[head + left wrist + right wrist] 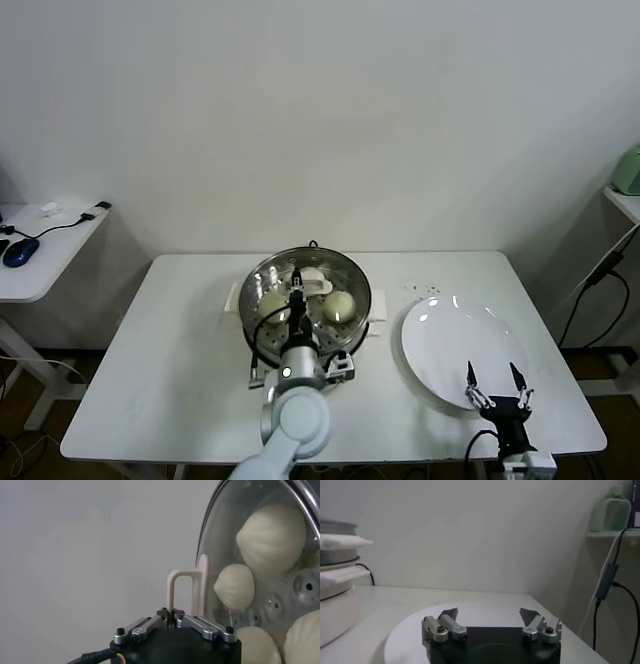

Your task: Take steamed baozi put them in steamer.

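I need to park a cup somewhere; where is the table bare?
Free: the table left of the steamer, and the strip between steamer and plate. Crowded: over the steamer, where the left tool grips the lid handle; the right tool hovers over the plate's near edge.

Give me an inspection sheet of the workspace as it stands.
Surface: white table, nothing spilled.
Job's things: steamer mid-table; four baozi visible through the glass lid.
Clutter: empty white plate beside the steamer, on its right.
Grippers: left gripper shut on the lid handle; right gripper open, hovering at the plate's near edge.
Cables: black cable on the left arm.
Surroundings: side desk with mouse.
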### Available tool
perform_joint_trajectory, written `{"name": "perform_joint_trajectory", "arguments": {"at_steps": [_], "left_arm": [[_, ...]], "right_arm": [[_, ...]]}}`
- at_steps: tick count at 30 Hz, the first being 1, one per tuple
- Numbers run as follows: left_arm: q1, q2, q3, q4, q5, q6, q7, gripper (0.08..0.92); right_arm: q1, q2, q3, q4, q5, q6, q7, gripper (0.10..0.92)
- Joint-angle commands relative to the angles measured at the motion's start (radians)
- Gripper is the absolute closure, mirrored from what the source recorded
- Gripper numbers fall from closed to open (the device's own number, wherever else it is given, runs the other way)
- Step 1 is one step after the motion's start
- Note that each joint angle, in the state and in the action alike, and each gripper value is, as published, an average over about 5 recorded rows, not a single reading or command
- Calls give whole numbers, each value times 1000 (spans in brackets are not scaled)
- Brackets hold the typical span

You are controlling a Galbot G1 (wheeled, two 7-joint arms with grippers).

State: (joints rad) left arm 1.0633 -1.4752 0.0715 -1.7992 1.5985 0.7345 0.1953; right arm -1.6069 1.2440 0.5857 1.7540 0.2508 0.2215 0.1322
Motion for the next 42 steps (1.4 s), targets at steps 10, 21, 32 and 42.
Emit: {"name": "perform_joint_trajectory", "arguments": {"at_steps": [10, 21, 32, 42], "left_arm": [[39, 32, 42, -133, -222, -12, -31, 665], [183, 91, -56, -328, -791, -152, -221, 345], [349, 107, -534, -427, -1695, -565, -382, 178], [498, 180, -821, -259, -2006, -807, -299, 177]], "right_arm": [[1, 4, 6, 11, -1, -8, -10, 202], [-1, -22, -26, 12, 32, 12, -11, 203], [5, -76, -81, 25, 60, 54, -33, 203], [12, -74, -84, -7, 59, 89, -36, 203]]}}
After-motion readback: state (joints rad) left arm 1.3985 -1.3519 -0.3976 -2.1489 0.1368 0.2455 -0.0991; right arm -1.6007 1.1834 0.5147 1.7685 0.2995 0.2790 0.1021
